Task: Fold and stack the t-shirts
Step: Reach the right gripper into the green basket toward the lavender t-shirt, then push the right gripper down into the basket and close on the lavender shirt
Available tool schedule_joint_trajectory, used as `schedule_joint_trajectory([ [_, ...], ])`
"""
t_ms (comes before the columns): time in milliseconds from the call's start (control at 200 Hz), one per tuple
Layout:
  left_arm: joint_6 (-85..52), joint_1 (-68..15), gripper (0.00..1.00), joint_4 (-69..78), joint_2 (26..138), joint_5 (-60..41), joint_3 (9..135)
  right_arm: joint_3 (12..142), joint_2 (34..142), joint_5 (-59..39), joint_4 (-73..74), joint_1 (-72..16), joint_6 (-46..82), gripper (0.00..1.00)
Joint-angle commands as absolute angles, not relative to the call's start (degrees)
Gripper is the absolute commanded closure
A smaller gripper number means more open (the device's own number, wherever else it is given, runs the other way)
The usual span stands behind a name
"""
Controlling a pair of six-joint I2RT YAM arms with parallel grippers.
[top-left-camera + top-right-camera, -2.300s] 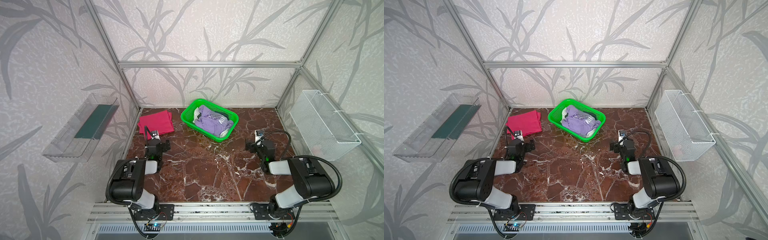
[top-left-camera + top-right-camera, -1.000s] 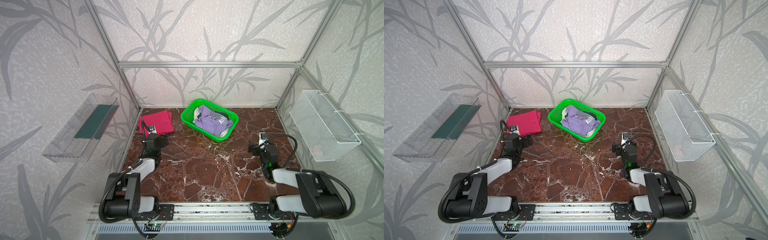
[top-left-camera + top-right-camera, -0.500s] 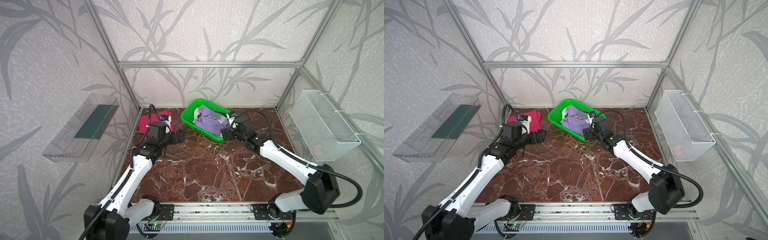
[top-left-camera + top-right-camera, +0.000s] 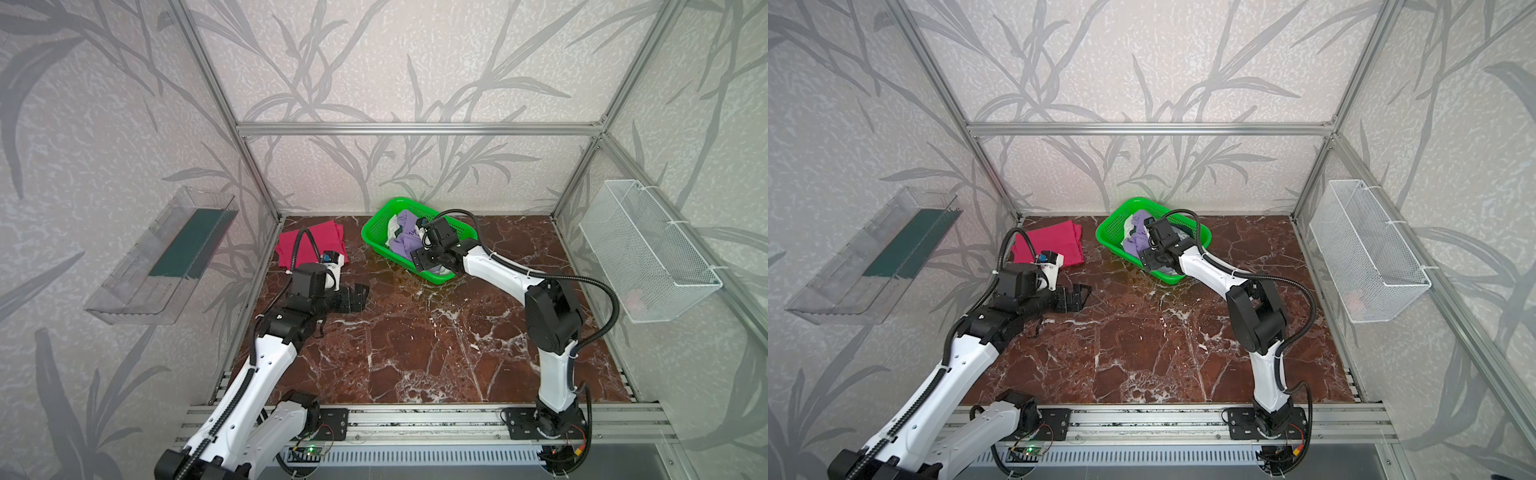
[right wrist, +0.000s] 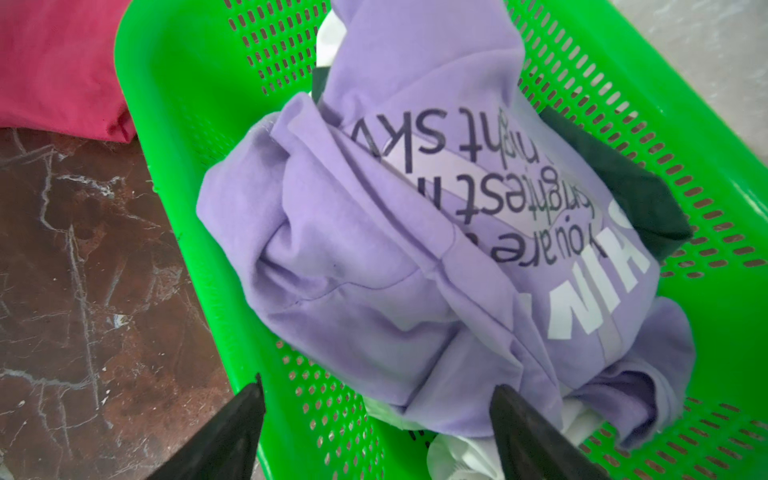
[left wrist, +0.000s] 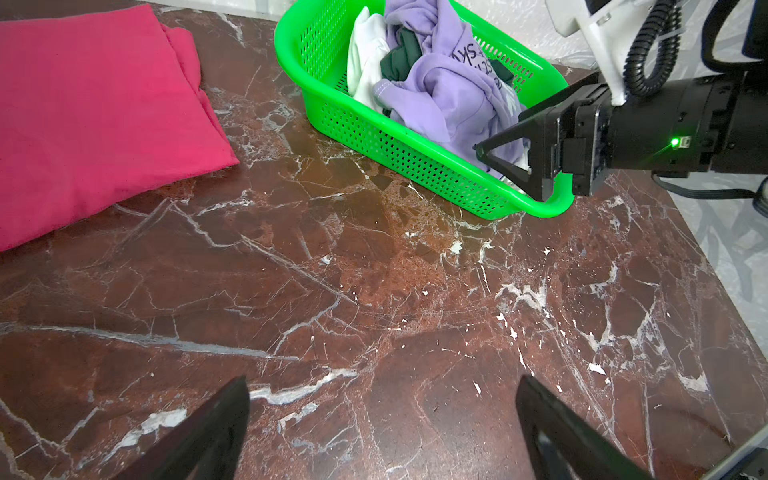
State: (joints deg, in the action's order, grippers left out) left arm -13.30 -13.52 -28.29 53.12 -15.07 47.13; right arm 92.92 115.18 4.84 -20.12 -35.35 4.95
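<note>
1. The purple tee (image 5: 374,249) lies crumpled on top of the pile in the basket (image 6: 374,137), at the far middle of the tabletop (image 6: 374,291). A green garment (image 5: 615,183) and a white garment (image 6: 365,62) sit under and beside it, so the purple tee is the easiest to lift out.
2. The right gripper (image 5: 376,386) hangs over the basket's near end, jaws wide and empty, with the tee's bunched near edge between them. The spread looks meant to take in a thick fold of cloth.
3. The red tee (image 6: 83,104) lies folded flat at the far left, near the basket but not touching it – likely the base of the stack.
4. The left gripper (image 6: 382,378) hovers over bare tabletop near the red tee, jaws wide, holding nothing. It is probably placed to help spread the purple tee once it is out.
5. Judged stage: one tee is folded, and the next pick is only beginning.
</note>
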Motion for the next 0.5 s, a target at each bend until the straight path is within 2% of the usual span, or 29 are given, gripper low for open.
schedule_joint_trajectory([
  [0, -11.66, -13.43, 0.01, -29.28, 54.31, -14.52, 48.24, 90.68, 112.12, 2.51, -19.49, -38.71, 2.16, 0.14],
  [215, -11.52, -13.36, 0.01, -29.10, 54.34, -14.18, 48.33, 90.60, 115.30, 2.26, -19.61, -40.32, 2.24, 0.15],
  [290, -11.59, -13.36, 0.01, -29.13, 53.76, -13.42, 48.05, 91.46, 116.44, 3.30, -19.47, -40.28, 2.28, 0.19],
  [425, -11.62, -13.37, 0.01, -28.44, 52.83, -12.90, 47.70, 94.45, 118.85, 5.23, -20.20, -40.15, 1.82, 0.34],
  [495, -11.81, -13.44, 0.01, -28.06, 52.46, -12.91, 47.62, 96.00, 120.15, 5.98, -20.89, -39.84, 1.63, 0.35],
])
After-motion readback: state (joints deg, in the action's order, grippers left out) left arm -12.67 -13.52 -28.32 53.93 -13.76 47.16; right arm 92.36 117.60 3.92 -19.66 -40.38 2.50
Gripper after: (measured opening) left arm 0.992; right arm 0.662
